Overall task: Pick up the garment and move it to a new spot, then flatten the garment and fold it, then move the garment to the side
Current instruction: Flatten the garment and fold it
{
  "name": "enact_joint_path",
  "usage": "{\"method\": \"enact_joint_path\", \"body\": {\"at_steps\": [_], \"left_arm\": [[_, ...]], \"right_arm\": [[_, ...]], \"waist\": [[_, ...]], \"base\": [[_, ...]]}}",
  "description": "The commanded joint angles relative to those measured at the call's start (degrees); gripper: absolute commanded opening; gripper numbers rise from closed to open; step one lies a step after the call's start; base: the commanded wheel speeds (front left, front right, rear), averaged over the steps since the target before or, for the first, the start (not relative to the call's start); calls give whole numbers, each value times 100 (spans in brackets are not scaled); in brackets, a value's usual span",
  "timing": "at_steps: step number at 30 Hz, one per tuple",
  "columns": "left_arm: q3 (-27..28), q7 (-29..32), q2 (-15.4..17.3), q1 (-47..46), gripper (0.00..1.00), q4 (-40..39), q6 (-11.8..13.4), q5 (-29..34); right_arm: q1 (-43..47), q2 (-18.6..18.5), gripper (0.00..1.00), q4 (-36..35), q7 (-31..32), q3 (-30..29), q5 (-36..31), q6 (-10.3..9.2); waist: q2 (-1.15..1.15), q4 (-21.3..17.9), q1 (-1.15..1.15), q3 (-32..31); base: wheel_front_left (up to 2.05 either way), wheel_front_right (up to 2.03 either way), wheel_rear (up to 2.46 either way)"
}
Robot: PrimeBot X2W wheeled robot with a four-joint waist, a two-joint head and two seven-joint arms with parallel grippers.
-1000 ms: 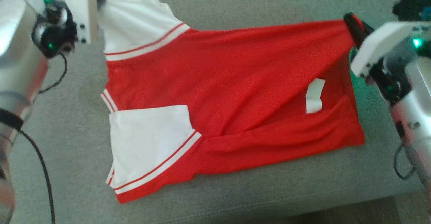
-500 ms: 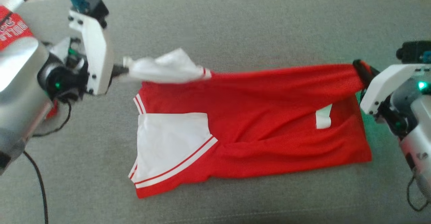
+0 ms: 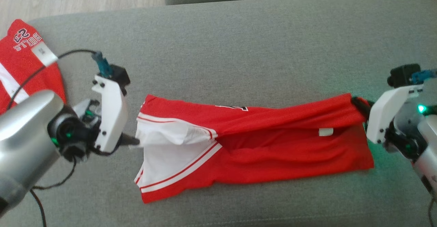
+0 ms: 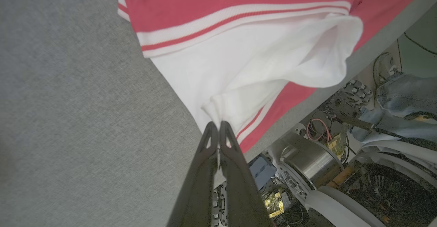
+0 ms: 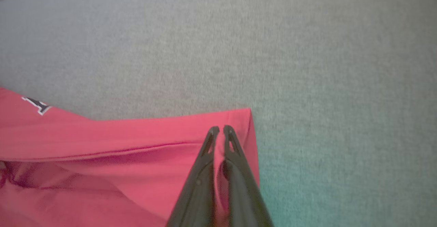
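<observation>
**Position.** The garment (image 3: 273, 148), a red jersey with white striped sleeves, lay lengthwise across the near half of the grey cushion (image 3: 239, 49). Its near edge was close to the cushion's front.

**Left tool.** The left tool (image 3: 134, 141) was closed on a pinch of the white sleeve (image 3: 170, 140). In the left wrist view its two fingers met on a bunched corner of white cloth.

**Right tool.** The right tool (image 3: 357, 101) was closed on the red hem corner at the opposite end. Red cloth showed between its fingers in the right wrist view.

**Arrangement.** Each tool held one end of the same long edge. That edge lay over the lower layer, so the upper layer overlapped the body. A white label (image 3: 326, 131) sat just beside the lifted edge near the right end.

**Judgement.** The grip at both ends appeared meant to hold the edge taut and straight while a lengthwise fold was laid. The fold looked only part-made, since the upper layer stood raised and rumpled, not flat.

**Other.** A second red garment (image 3: 20, 59) lay at the cushion's far left, well apart from the work.
</observation>
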Motion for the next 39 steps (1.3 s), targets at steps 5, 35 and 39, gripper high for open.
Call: {"method": "enact_joint_path", "body": {"at_steps": [5, 35, 39], "left_arm": [[212, -6, 264, -2, 0, -238, 86, -123], [1310, -3989, 368, 834, 100, -639, 868, 820], [1730, -5482, 351, 1294, 100, -808, 1508, 1152]], "right_arm": [[132, -397, 0, -291, 288, 226, 210, -4], [675, -352, 100, -776, -1562, -914, -13, -4], [1025, 45, 100, -956, -2356, -1660, -345, -4]], "waist": [[0, -40, 0, -35], [0, -72, 0, -753], [0, -32, 0, -791]], "base": [[0, 0, 0], [0, 0, 0], [0, 0, 0]]}}
